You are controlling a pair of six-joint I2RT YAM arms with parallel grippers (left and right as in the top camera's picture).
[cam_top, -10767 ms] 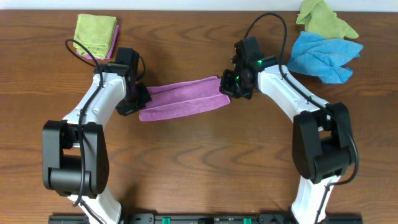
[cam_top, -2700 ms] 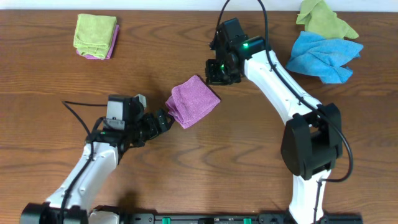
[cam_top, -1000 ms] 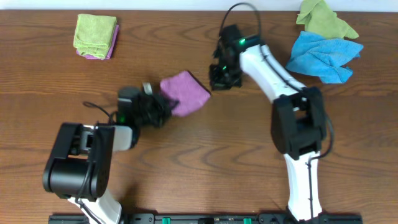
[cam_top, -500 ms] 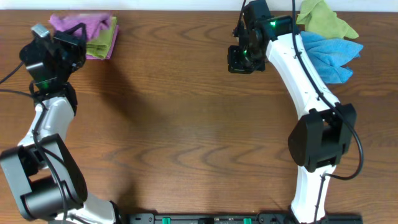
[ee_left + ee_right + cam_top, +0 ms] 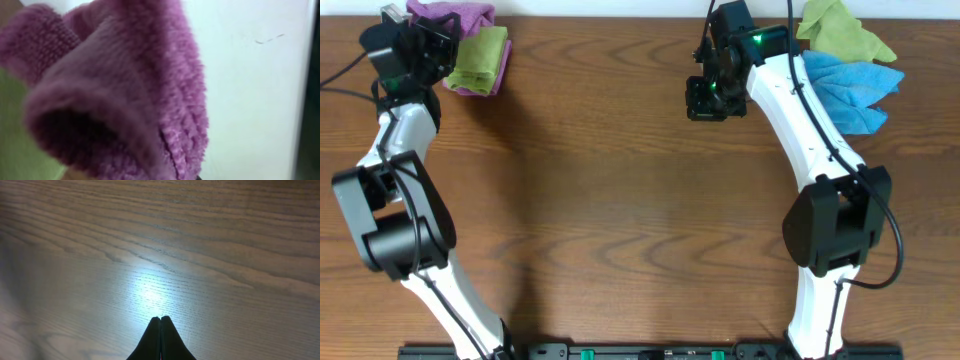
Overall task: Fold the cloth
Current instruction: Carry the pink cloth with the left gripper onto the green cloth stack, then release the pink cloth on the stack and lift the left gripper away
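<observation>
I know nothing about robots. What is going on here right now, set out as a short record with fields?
cloth: purple, bunched up, far left corner of the table, partly over a lime cloth
left gripper: at the cloth; grip hidden
right gripper: shut, empty, over bare wood
others: blue cloth and green cloth, far right
</observation>
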